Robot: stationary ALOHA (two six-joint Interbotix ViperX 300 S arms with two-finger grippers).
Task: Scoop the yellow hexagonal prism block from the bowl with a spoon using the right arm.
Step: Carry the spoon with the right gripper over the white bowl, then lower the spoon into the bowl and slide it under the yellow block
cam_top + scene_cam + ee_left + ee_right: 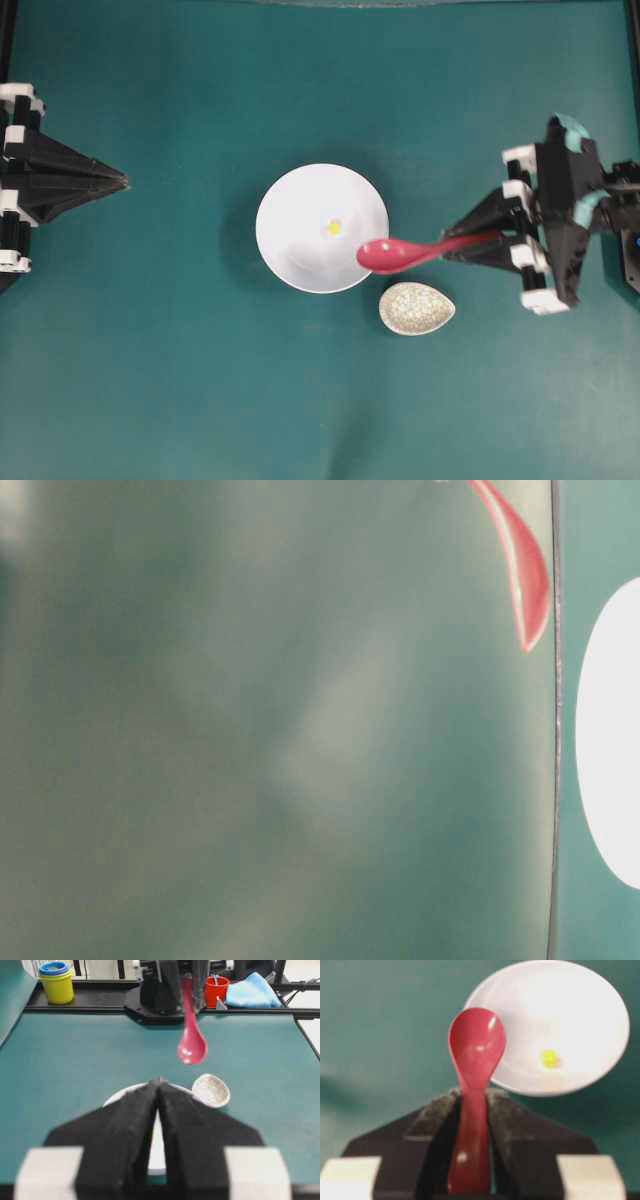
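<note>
Beside bowl (300, 250): speckled rest (417, 308), under spoon (395, 254).

From my right wrist camera I see the right pincer (472, 1110) clamped on the handle of the pink-red spoon (474, 1075), one black finger (432, 1117) pressed against each side. The spoon's deep scoop points away from me and overlaps the near-left rim of the white bowl (580, 1005). Inside the bowl, right of the scoop and apart from it, sits the tiny yellow block (549, 1057). Around the bowl lies the teal tabletop (380, 1025).
</note>
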